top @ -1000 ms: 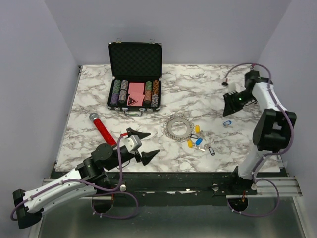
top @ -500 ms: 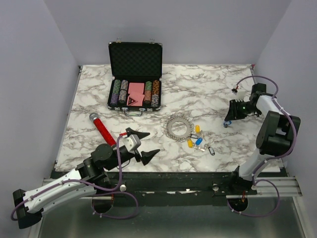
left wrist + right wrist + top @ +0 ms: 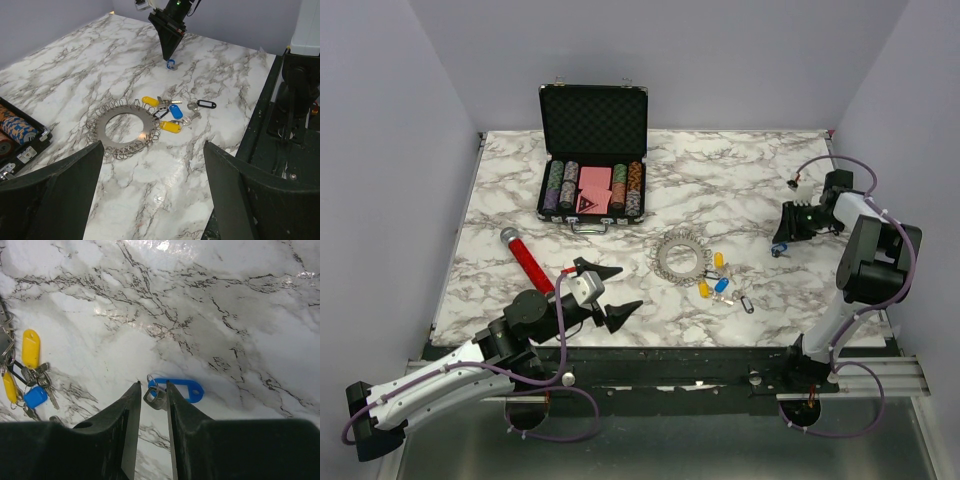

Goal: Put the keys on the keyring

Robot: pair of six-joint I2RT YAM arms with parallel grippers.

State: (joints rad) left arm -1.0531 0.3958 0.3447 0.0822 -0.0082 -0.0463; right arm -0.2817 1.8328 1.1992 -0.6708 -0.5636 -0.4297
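The keyring (image 3: 680,255), a silvery disc fringed with small wire loops, lies flat mid-table; it also shows in the left wrist view (image 3: 146,134). A cluster of keys (image 3: 720,283) with yellow, blue and black tags lies just right of it (image 3: 172,112). One blue-tagged key (image 3: 182,390) lies apart at the right (image 3: 779,250). My right gripper (image 3: 153,385) is down at the table, its jaws narrowly open with this key's metal part between the fingertips. My left gripper (image 3: 625,290) is wide open and empty, near the front edge, left of the keyring.
An open black case of poker chips (image 3: 592,150) stands at the back left. A red-handled tool (image 3: 530,262) lies left of my left gripper. The key cluster also shows at the left edge of the right wrist view (image 3: 30,370).
My right gripper has swung down from above the table's right side onto the lone blue-tagged key. The left arm has not moved.
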